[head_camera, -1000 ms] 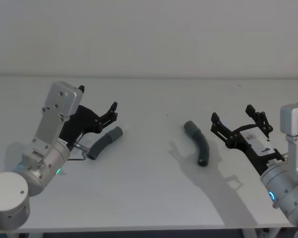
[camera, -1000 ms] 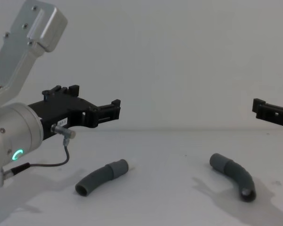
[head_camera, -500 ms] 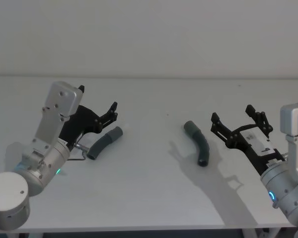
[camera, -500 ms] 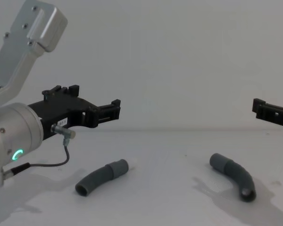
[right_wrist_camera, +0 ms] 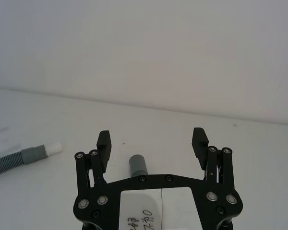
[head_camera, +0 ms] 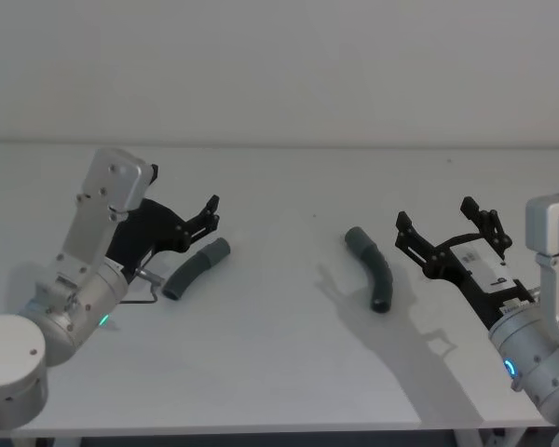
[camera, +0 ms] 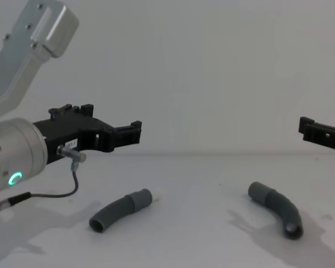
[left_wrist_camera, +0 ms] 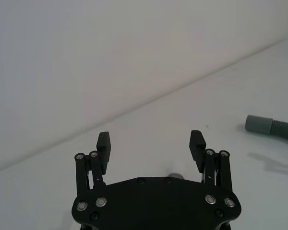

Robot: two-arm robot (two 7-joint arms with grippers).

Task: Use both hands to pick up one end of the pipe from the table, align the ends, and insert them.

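Two curved dark-grey pipe pieces lie apart on the white table [head_camera: 279, 372]. The left piece [head_camera: 196, 268] [camera: 120, 209] has a white tip [right_wrist_camera: 54, 147] on its collar end. The right piece [head_camera: 373, 270] [camera: 276, 207] lies with its collar end [right_wrist_camera: 138, 166] towards the back. My left gripper [head_camera: 211, 212] [left_wrist_camera: 151, 143] hovers open just above and behind the left piece. Open as well, my right gripper [head_camera: 435, 216] [right_wrist_camera: 152, 141] hangs above the table to the right of the right piece. Neither gripper touches a pipe piece.
A thin grey cable [camera: 72, 187] loops from the left gripper's base back to the left arm. A plain white wall [head_camera: 279, 65] closes off the back of the table. Bare table lies between the two pieces.
The left arm has shifted slightly to the left with its gripper still open. The right arm and both pipe pieces have stayed where they were.
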